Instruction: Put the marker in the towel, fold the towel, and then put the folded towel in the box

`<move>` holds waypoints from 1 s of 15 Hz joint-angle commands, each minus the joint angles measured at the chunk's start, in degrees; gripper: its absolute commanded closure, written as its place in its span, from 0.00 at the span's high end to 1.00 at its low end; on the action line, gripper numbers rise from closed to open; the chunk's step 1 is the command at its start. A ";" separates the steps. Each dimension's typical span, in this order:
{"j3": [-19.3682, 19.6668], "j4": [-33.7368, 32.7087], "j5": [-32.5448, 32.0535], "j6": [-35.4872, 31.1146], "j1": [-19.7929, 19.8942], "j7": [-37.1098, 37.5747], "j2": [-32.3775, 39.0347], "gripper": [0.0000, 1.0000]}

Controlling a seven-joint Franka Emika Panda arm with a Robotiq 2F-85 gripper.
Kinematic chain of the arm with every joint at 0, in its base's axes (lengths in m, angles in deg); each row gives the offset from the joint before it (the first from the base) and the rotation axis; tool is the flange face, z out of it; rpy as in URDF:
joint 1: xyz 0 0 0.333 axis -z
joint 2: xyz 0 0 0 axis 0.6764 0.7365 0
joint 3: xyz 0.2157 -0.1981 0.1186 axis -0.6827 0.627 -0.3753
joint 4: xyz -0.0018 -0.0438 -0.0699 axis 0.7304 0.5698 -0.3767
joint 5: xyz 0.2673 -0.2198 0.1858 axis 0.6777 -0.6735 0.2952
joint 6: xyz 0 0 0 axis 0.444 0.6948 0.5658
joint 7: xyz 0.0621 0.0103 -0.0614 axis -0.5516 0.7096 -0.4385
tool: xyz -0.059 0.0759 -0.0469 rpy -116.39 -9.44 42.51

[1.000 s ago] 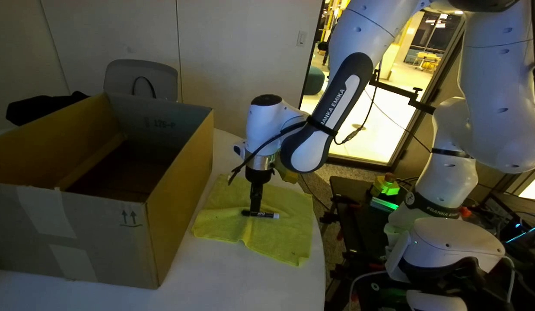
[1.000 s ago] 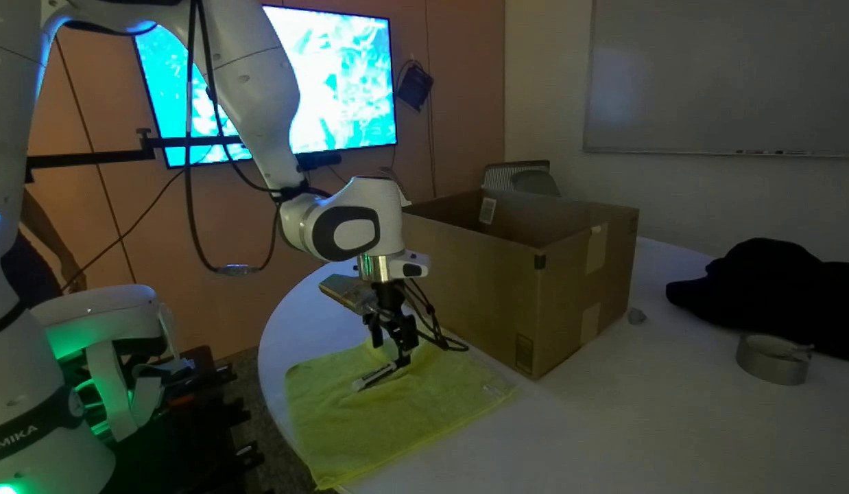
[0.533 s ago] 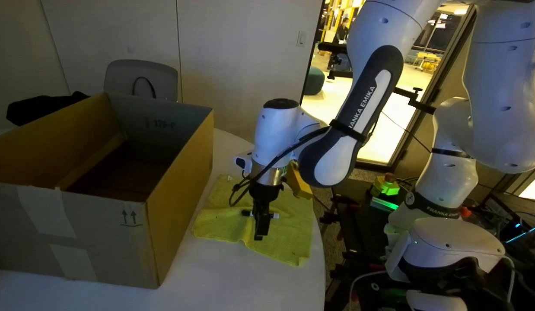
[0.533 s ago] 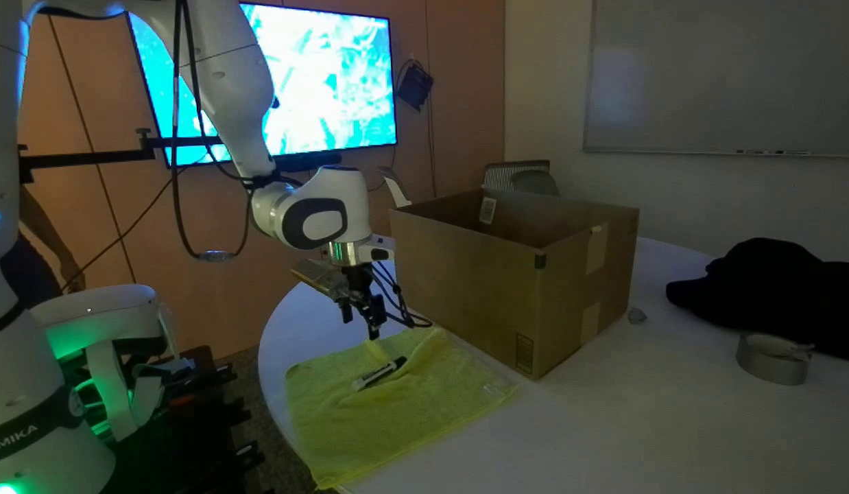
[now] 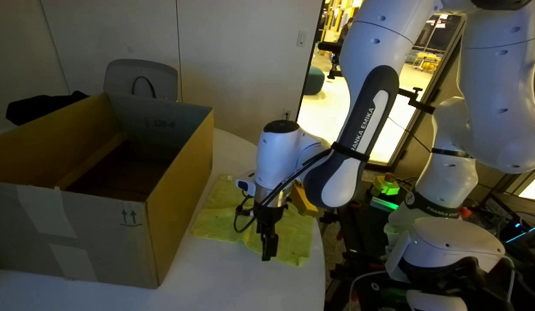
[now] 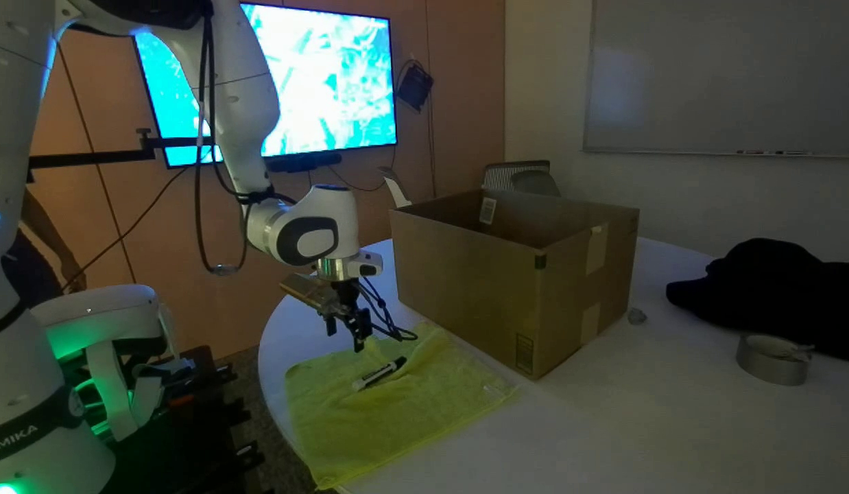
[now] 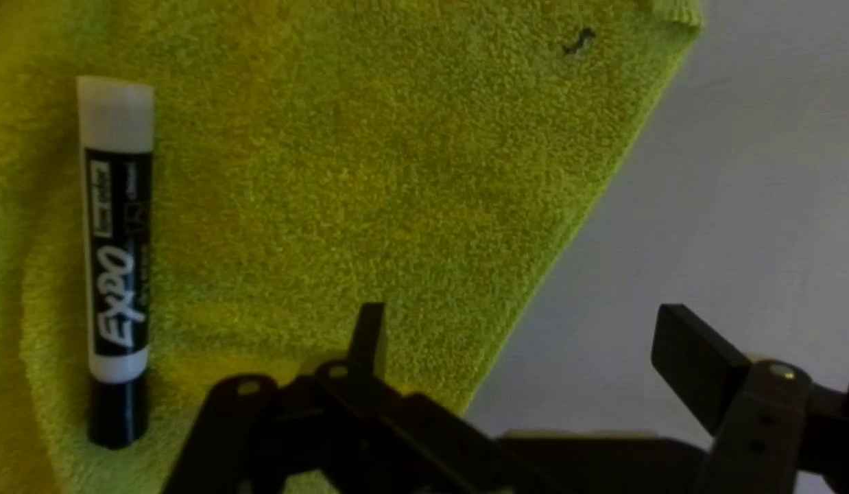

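Observation:
The black and white marker [image 6: 380, 374] lies on the spread yellow-green towel [image 6: 397, 432]. In the wrist view the marker [image 7: 119, 274] lies left of my fingers on the towel [image 7: 397, 171]. In an exterior view it is mostly hidden behind my gripper [image 5: 269, 250]. My gripper [image 7: 522, 307] is open and empty. In the wrist view the left finger is over the towel and the right finger over the white table, with the towel's edge between them. In an exterior view my gripper [image 6: 345, 336] hangs above the towel. The brown box [image 6: 465, 274] stands open beside the towel.
The round white table [image 5: 233, 285] ends close to the towel. A dark cloth heap [image 6: 774, 295] and a grey tape roll [image 6: 773, 360] lie past the box. A chair [image 5: 140, 80] stands behind. The robot base stand [image 5: 358, 242] is beside the table.
My gripper has risen away from the marker, moved to the towel's edge, and then come down somewhat. The marker, towel and box have stayed in place.

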State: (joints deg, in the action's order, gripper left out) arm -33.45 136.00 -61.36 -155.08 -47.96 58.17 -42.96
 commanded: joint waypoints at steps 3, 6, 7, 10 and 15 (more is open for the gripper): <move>1.65 -2.05 -1.41 -1.35 -0.91 -0.69 3.78 0.88; 1.96 -2.66 -1.74 -1.10 -0.88 -0.75 4.30 0.58; 2.04 -2.76 -1.79 -1.08 -0.84 -0.80 4.32 0.49; 1.61 -2.63 -1.92 -0.84 -0.63 -1.28 3.60 0.28; -0.77 -1.31 -1.06 -0.88 2.10 -4.64 0.91 0.00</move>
State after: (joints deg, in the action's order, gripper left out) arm -32.74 133.93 -62.67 -155.42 -48.11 56.35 -40.52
